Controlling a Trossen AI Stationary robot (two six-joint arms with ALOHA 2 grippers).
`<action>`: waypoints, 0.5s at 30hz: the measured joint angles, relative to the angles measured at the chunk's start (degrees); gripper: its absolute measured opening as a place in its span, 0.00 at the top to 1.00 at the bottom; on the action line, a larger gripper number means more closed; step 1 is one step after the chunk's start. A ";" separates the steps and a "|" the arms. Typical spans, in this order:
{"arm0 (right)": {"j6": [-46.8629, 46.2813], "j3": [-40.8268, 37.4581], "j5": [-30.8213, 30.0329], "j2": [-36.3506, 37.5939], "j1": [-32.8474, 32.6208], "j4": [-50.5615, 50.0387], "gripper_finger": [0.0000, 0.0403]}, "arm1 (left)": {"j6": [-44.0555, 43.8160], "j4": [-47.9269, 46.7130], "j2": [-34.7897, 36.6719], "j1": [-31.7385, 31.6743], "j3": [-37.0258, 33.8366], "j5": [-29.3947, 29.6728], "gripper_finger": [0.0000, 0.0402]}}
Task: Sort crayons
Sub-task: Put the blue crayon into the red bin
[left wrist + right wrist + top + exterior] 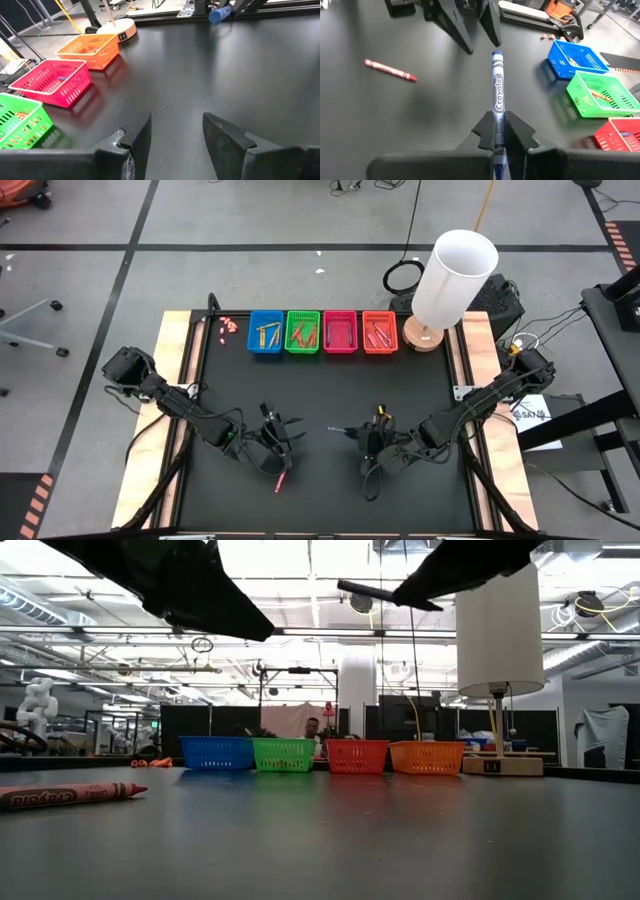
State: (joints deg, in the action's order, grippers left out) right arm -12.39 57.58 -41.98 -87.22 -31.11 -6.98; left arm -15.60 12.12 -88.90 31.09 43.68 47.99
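My right gripper (pixel 362 433) is shut on a blue crayon (pixel 497 90), held above the table's near middle; the crayon's free end (pixel 332 429) points toward the table's left. My left gripper (pixel 292 432) is open and empty, just left of that end, its fingers (pixel 137 142) apart above bare table. A red crayon (pixel 282 478) lies flat on the table near the front, below the left gripper; it also shows in the low view (pixel 70 795) and the right wrist view (pixel 390 70). My right gripper pinches the blue crayon's rear part (pixel 497 131) between its two fingers. The fingers come level from the table's right and lie along the crayon, which sticks straight out ahead of them. The crayon is lifted clear of the table, about level (pixel 372 590).
Blue (pixel 265 332), green (pixel 302 331), pink (pixel 340 331) and orange (pixel 379 331) baskets stand in a row at the far edge, with crayons inside. A white lamp (pixel 450 280) stands right of them. Small pinkish bits (pixel 228 325) lie left of the blue basket.
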 joint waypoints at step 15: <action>-3.85 0.00 -0.26 0.00 0.02 6.42 0.99 | -0.17 -0.02 0.00 0.00 0.02 0.00 0.56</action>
State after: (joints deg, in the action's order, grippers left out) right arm -16.24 57.58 -42.24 -87.22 -31.09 -0.55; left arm -15.77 12.10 -88.90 31.09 43.70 47.99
